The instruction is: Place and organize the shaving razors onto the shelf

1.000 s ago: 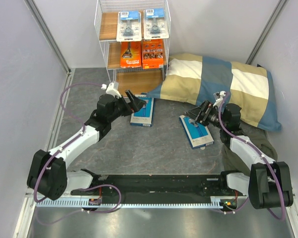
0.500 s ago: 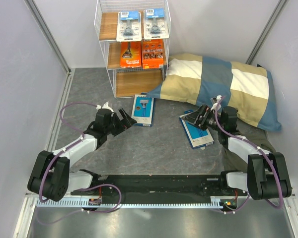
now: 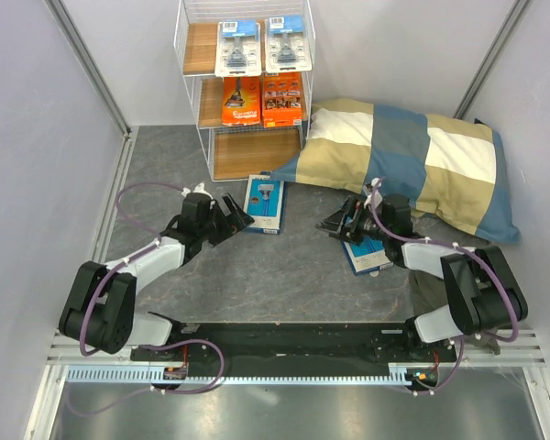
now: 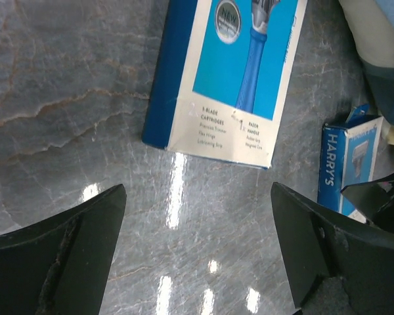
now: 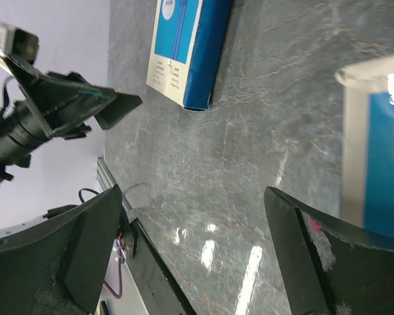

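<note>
From above, the left pincer (image 3: 236, 218) has drawn back from over the left blue box (image 3: 263, 203). It now sits low, just beside the box's near-left edge, spread wide and empty. The right pincer (image 3: 341, 223) has swung left to the near-left corner of the right blue box (image 3: 373, 257), also spread and holding nothing. Both boxes lie flat on the table (image 3: 284, 284), so neither has been picked up yet. The shelf (image 3: 198, 46) carries two clear packs (image 3: 238, 46) on top and two orange packs (image 3: 241, 101) in the middle. Its bottom tier (image 3: 247, 154) is bare, so the two boxes look like the only work left.

The left wrist view shows the left pincer (image 4: 197, 190) agape. The left blue box (image 4: 226, 72) lies ahead, clear of both fingers, with a razor printed on its face.

In the right wrist view the right pincer (image 5: 192, 193) gapes over bare table, and the right blue box (image 5: 377, 151) is just beside one finger.
</note>
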You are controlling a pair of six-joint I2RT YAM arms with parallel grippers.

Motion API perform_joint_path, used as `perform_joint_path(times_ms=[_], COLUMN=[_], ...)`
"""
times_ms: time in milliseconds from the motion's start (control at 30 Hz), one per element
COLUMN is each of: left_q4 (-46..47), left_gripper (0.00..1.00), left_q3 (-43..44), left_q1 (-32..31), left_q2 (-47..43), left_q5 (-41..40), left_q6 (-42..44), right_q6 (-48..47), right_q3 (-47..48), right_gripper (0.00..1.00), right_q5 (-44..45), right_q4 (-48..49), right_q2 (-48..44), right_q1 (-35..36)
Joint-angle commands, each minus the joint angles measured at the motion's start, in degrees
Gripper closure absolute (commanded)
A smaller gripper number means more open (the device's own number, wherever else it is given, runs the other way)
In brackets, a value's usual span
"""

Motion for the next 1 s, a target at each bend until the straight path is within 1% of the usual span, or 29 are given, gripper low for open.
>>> perform_joint_path(times_ms=[0,200,267,433,533,633,667,700,833,867,933,967], left_q4=[-1.5,-1.9,-0.2,1.9,3.9,5.9,6.6,7.2,9.5,9.9,11.1,11.8], left_gripper=[0.04,0.07,0.08,0.13,0.16,0.2,0.26,0.29,0.32,0.34,0.35,0.36], left_q3=[5.4,10.4,11.1,13.2,13.4,13.3,13.2,13.1,12.3,12.0,11.1,10.7], left_q1=[0.3,0.3,0.3,0.3,0.3,0.3,0.3,0.3,-0.4,-0.6,-1.4,-1.8], left_q2=[2.6,8.2,10.4,15.5,17.8,19.2,20.1,20.5,21.6,21.5,20.9,20.6], left_q5=[-4.2,-5.2,-6.0,-3.4,-1.4,0.7,1.6,2.5,5.2,5.7,6.7,6.9], left_q6=[3.9,5.9,5.5,4.8,4.1,3.8,3.7,3.7,3.5,3.4,3.3,3.3], right_q6=[-0.3,1.6,2.4,3.2,5.2,7.3,7.6,7.9,5.3,4.7,4.0,4.0], right_q3=[4.9,10.5,12.8,17.8,19.8,21.4,22.2,22.8,26.8,28.2,28.6,28.4], right_gripper=[0.02,0.04,0.06,0.1,0.16,0.25,0.27,0.28,0.33,0.37,0.43,0.49], right_q5=[3.7,6.3,7.1,10.9,14.1,15.9,16.1,16.2,17.0,16.6,16.4,15.8], right_q4=[5.6,8.1,8.6,7.4,8.5,9.8,10.2,10.2,5.1,4.5,3.6,3.6], right_q2=[4.5,14.6,17.8,25.2,28.6,31.8,32.7,33.4,36.8,37.4,38.3,38.6], right_q1=[3.3,6.8,7.7,11.8,14.5,15.6,15.9,16.3,18.7,19.6,20.2,20.4])
